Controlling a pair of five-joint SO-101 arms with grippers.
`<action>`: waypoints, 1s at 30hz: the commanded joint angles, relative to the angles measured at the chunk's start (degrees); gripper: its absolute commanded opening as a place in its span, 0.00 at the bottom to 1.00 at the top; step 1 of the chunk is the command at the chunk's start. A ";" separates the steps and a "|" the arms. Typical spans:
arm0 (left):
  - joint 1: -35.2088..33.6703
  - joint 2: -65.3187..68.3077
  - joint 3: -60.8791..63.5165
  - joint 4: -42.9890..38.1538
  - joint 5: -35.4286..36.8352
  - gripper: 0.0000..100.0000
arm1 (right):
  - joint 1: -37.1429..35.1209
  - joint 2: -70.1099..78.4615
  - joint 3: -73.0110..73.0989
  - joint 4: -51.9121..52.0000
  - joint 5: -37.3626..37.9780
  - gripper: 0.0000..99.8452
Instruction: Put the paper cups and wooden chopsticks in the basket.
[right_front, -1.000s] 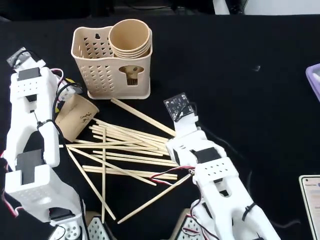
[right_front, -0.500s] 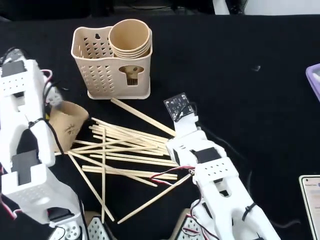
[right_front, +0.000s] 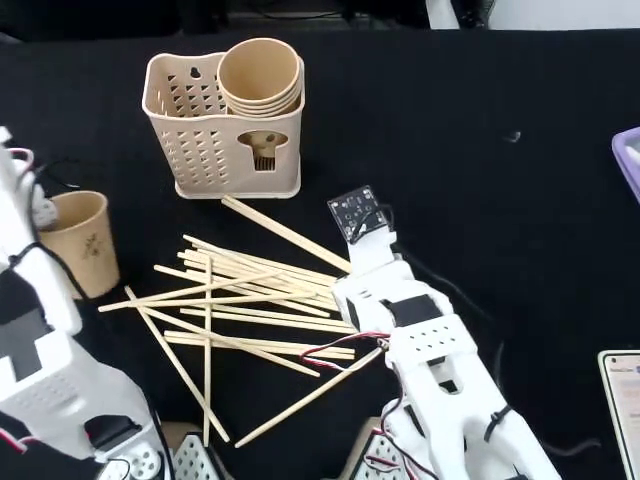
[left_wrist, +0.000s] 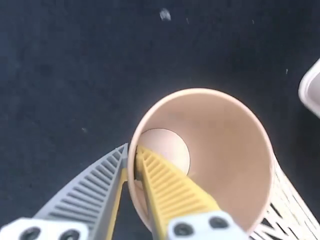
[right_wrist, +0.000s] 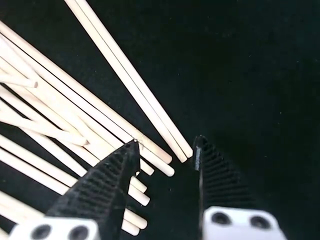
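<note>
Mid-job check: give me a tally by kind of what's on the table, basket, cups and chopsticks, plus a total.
basket: 1
stack of paper cups, standing in the basket: 1
paper cup, outside the basket and gripped at its rim by the left claw: 1
pile of wooden chopsticks, overlapping too much to count singly: 1
Total: 4

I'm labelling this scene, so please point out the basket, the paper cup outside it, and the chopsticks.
basket (right_front: 205, 150), high view, on its perforated front wall.
paper cup (right_front: 85, 250), high view, on its outer side wall.
chopsticks (right_front: 270, 283), high view, on sticks in the thick of the pile.
</note>
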 joint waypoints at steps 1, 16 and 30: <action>-3.30 -1.32 -11.65 1.76 -1.76 0.03 | 0.88 -1.89 -0.22 -1.32 -0.18 0.18; 11.47 -9.23 -40.48 7.38 18.29 0.03 | 0.97 -1.89 -0.13 -1.41 -0.44 0.01; 39.16 -9.41 -38.37 -12.84 26.37 0.03 | 0.97 -1.89 -0.13 -1.41 -0.26 0.01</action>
